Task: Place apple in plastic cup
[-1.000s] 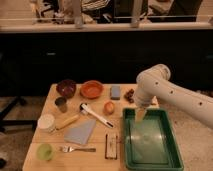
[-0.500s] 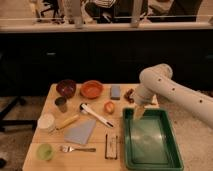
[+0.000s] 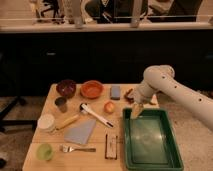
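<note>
Low over far left corner of tray (image 3: 150,142), pincer (image 3: 136,111), pointing down; apart or together, cannot tell. On bench (image 3: 85,161), apple (image 3: 109,106), left of pincer and clear of it, just in front of orange bowl (image 3: 92,89), beside white-handled tool (image 3: 95,115).

A matt wooden table (image 3: 92,161) is pictured lower left, a glossy plastic tray (image 3: 150,142) lower right, a smooth-skinned apple (image 3: 109,106) at centre; the gripper (image 3: 136,112) of the glossy white arm (image 3: 165,82) is held centre right, over the tray's rim.
</note>
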Robot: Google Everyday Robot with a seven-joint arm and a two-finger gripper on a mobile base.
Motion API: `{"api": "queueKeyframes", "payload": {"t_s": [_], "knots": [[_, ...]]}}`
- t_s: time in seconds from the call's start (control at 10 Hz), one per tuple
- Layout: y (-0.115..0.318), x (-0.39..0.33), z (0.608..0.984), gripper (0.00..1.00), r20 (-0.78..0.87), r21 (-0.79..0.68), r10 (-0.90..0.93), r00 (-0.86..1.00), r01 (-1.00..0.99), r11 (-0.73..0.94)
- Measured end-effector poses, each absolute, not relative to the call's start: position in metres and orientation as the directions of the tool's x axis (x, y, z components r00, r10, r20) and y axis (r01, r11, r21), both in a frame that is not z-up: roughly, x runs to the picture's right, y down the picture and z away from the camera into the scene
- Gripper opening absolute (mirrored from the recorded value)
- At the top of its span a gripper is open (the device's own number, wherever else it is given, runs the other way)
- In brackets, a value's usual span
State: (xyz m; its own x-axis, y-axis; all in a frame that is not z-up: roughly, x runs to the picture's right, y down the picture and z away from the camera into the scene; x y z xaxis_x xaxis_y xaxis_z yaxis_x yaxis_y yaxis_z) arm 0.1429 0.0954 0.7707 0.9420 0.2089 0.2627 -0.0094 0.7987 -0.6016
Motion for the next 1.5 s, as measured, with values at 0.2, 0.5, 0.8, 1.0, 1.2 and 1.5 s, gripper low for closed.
{"api": "queueKeyframes", "payload": {"t_s": [0.2,0.5,0.8,1.0,1.2,1.5], "knots": [[0.094,0.131,0.776,0.8,0.262,-0.604,0.229,0.938,-0.025,0.797],[0.095,0.106,0.784,0.8,0.258,-0.605,0.233,0.938,-0.032,0.795],[0.097,0.091,0.792,0.8,0.255,-0.599,0.24,0.937,-0.042,0.8],[0.098,0.083,0.798,0.8,0.267,-0.589,0.238,0.934,-0.037,0.807],[0.099,0.072,0.807,0.8,0.288,-0.586,0.241,0.927,-0.028,0.81],[0.099,0.061,0.819,0.8,0.302,-0.592,0.244,0.922,-0.019,0.806]]}}
